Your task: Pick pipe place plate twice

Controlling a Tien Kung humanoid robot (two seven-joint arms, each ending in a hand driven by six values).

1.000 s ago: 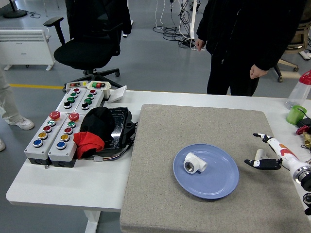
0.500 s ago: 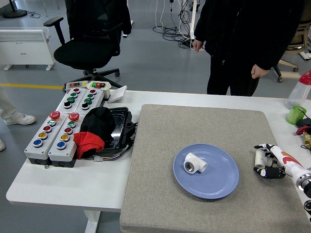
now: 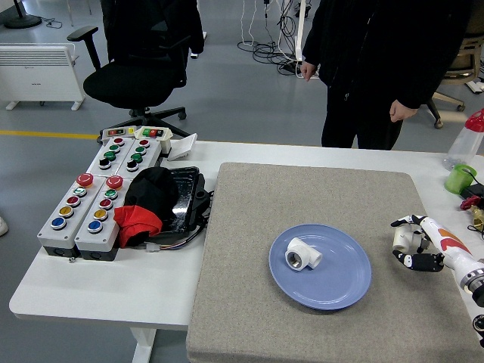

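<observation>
**One pipe on the plate, hand holding another beside it**

Covering most of the white table [image 3: 106, 291]: a grey mat [image 3: 318, 204], with the blue plate [image 3: 340, 283] sitting on it toward the near right. Lying inside the plate, left of its middle: a white pipe [image 3: 302, 255], tipped on its side with one open end facing the camera, touching nothing but the plate. Holding nothing else, that plate; a second pipe showing in the right hand, over the mat.

Hanging just off the plate's right rim, over the mat and apart from it: the right hand [image 3: 412, 246], fingers curled with a white pipe between them and the thumb, gripping it.

Judging the step: one placement looking done, a second pipe in hand, its placement probably coming. Needing, for that, a low release near the plate's middle, clear of the pipe already there, since a round fitting is likely to roll

Standing at the far side: a person in dark clothes [image 3: 378, 45], hands off the table
</observation>
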